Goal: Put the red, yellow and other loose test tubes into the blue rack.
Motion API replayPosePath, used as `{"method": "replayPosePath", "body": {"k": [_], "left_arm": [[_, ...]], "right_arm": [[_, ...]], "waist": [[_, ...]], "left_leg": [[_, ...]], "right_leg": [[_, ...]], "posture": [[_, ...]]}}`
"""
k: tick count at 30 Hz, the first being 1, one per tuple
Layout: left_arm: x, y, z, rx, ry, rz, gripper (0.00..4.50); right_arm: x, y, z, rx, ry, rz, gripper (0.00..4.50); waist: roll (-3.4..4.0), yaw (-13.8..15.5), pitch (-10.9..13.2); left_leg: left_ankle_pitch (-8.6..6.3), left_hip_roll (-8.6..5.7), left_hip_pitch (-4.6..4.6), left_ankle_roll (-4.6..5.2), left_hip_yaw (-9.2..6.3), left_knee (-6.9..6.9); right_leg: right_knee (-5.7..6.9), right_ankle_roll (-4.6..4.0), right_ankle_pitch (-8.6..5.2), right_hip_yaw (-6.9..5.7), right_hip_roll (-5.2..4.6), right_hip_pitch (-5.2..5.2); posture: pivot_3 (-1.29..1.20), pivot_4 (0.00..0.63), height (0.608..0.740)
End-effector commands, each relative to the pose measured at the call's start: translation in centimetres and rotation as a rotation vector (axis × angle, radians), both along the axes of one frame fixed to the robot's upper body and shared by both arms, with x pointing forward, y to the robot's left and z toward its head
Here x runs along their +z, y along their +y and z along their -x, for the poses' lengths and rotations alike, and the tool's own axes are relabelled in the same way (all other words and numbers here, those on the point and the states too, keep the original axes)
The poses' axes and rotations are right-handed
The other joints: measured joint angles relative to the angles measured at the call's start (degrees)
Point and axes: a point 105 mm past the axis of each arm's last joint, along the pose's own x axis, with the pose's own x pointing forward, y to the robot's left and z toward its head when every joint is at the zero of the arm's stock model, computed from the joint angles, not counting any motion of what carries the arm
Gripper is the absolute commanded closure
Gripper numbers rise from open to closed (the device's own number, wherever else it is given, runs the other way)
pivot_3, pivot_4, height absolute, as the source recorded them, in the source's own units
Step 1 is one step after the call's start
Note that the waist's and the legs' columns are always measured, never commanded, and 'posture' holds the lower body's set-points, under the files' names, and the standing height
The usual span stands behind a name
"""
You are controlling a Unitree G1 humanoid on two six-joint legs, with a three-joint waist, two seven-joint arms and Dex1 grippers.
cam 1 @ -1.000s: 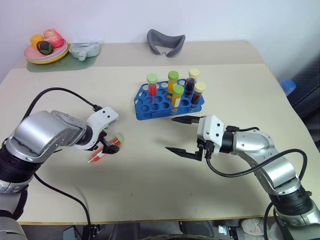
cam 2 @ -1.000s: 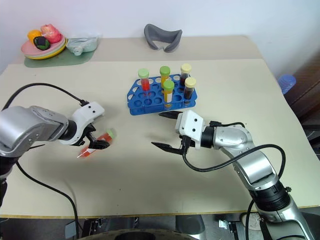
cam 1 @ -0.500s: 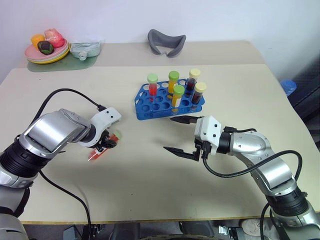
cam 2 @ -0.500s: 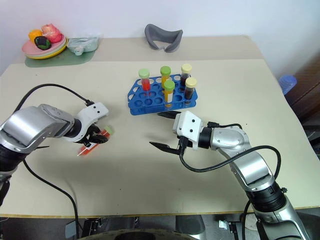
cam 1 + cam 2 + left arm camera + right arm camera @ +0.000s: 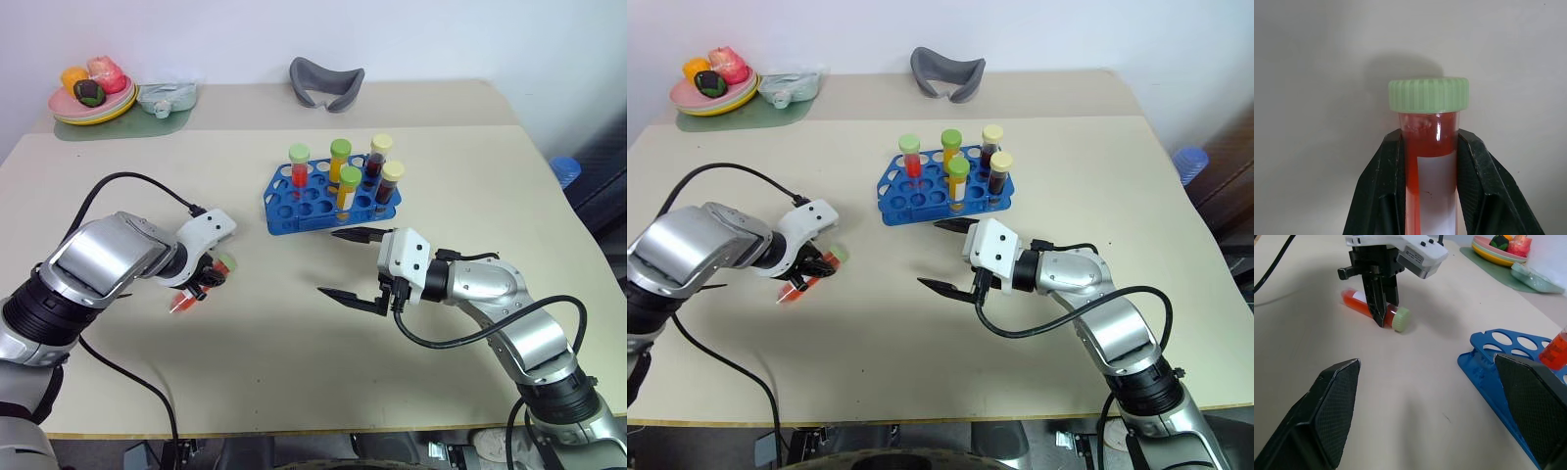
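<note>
The left gripper [image 5: 1427,161] pinches the red test tube [image 5: 186,298] just below its green cap [image 5: 1428,94], low over the table, well left of the blue rack [image 5: 294,211]. Light, stiff, smooth plastic could slip; gripping near the cap looks sound. The right gripper [image 5: 351,264] stands spread, empty, just before the rack.

Head stereo pair overlooks table [image 5: 294,372]; wrist cameras close, low.

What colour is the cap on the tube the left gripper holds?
Pale green, clearest in the left wrist view: cap on the red tube.
</note>
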Motion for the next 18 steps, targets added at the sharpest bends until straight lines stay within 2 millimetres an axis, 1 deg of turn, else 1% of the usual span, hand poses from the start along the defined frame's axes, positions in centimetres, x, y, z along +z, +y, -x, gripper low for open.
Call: {"method": "replayPosePath", "body": {"k": [1, 3, 4, 6, 7, 8, 9, 11, 13, 15, 17, 18], "left_arm": [[2.7, 0.5, -0.7, 0.035, -0.111, 0.038, 3.73], [4.5, 0.4, -1.3, 0.028, -0.218, 0.122, 3.73], [6.7, -0.3, -2.1, 0.002, -0.364, 0.228, 3.73], [11.1, -0.7, -2.9, -0.039, -0.702, 0.378, 3.73], [12.5, -0.5, -2.9, -0.051, -0.836, 0.403, 3.73], [13.2, -0.5, -2.8, -0.062, -0.915, 0.418, 3.73], [13.4, -0.5, -2.8, -0.068, -0.959, 0.427, 3.73], [13.6, -2.1, -2.9, -0.075, -1.001, 0.615, 3.73], [13.7, -2.9, -3.0, -0.08, -1.016, 0.712, 3.73], [14.4, -4.7, -2.9, -0.085, -1.11, 0.828, 3.73], [13.5, -7.3, -2.8, -0.168, -1.172, 0.828, 3.73], [12.9, -8.2, -2.9, -0.192, -1.176, 0.823, 3.73]], "right_arm": [[0.9, 0.2, 0.2, 0.012, -0.038, -0.016, 0.0], [0.9, -0.1, 0.1, -0.002, -0.032, -0.02, 0.0], [1.0, -0.4, 0.0, -0.021, -0.028, -0.033, 0.0], [1.1, -0.9, -0.3, -0.057, -0.02, -0.059, 0.0], [1.2, -1.1, -0.4, -0.071, -0.015, -0.07, 0.0], [1.2, -1.3, -0.5, -0.084, -0.012, -0.079, 0.0], [1.2, -1.4, -0.6, -0.091, -0.009, -0.085, 0.0], [1.0, -1.6, -0.8, -0.12, 0.008, -0.108, 0.0], [0.9, -1.7, -0.9, -0.133, 0.017, -0.119, 0.0], [0.5, -1.8, -1.1, -0.153, 0.033, -0.136, 0.0], [0.1, -2.0, -1.4, -0.182, 0.051, -0.152, 0.0], [0.0, -2.2, -1.5, -0.194, 0.057, -0.156, 0.0]], "waist": [[0.0, -0.02, 0.0], [0.0, -0.06, 0.0], [0.0, -0.05, 0.0], [0.02, 0.43, -0.01], [-0.04, 0.66, 0.0], [-0.07, 0.72, 0.0], [-0.07, 0.81, -0.01], [-0.01, 1.14, -0.04], [-0.08, 1.54, -0.05], [-0.1, 1.62, -0.06], [-0.18, 1.56, -0.08], [-0.15, 1.49, -0.09]], "left_leg": [[0.0, 0.0, 0.0, 0.0, 0.0, 0.0], [0.0, 0.0, 0.0, 0.0, 0.0, 0.0], [0.0, 0.0, 0.0, -0.01, 0.0, 0.0], [0.01, 0.0, 0.0, -0.02, 0.01, 0.01], [0.04, 0.0, -0.01, -0.08, 0.01, 0.02], [0.15, 0.0, -0.04, -0.27, 0.01, 0.05], [0.2, 0.01, -0.04, -0.37, 0.02, 0.05], [0.2, 0.0, -0.02, -0.37, 0.04, 0.02], [0.19, -0.03, 0.0, -0.34, 0.04, 0.04], [0.18, -0.06, -0.03, -0.32, 0.04, 0.08], [0.18, -0.08, -0.04, -0.34, 0.03, 0.1], [0.19, -0.08, -0.04, -0.34, 0.03, 0.08]], "right_leg": [[0.0, 0.0, 0.0, 0.0, 0.0, 0.0], [0.01, 0.0, 0.0, 0.0, 0.0, 0.0], [0.01, 0.0, 0.0, 0.0, -0.01, -0.01], [0.04, 0.0, 0.0, -0.02, -0.06, 0.0], [0.01, 0.0, 0.0, -0.04, -0.09, -0.01], [-0.01, 0.0, 0.0, -0.05, -0.09, -0.01], [-0.01, -0.01, 0.01, -0.05, -0.1, -0.02], [-0.03, 0.0, 0.01, -0.04, -0.09, -0.01], [-0.06, 0.0, 0.01, -0.06, -0.13, 0.09], [-0.11, 0.02, 0.02, -0.07, -0.16, 0.11], [-0.12, 0.02, 0.02, -0.07, -0.18, 0.11], [-0.13, 0.02, 0.02, -0.08, -0.18, 0.12]], "posture": [[0.0, 0.15, 0.74], [0.0, 0.15, 0.74], [0.0, 0.15, 0.74], [0.0, 0.15, 0.74], [0.0, 0.15, 0.74], [0.0, 0.15, 0.74], [0.0, 0.15, 0.74], [0.0, 0.15, 0.74], [0.0, 0.15, 0.74], [0.0, 0.15, 0.74], [0.0, 0.15, 0.74], [0.0, 0.15, 0.74]]}}
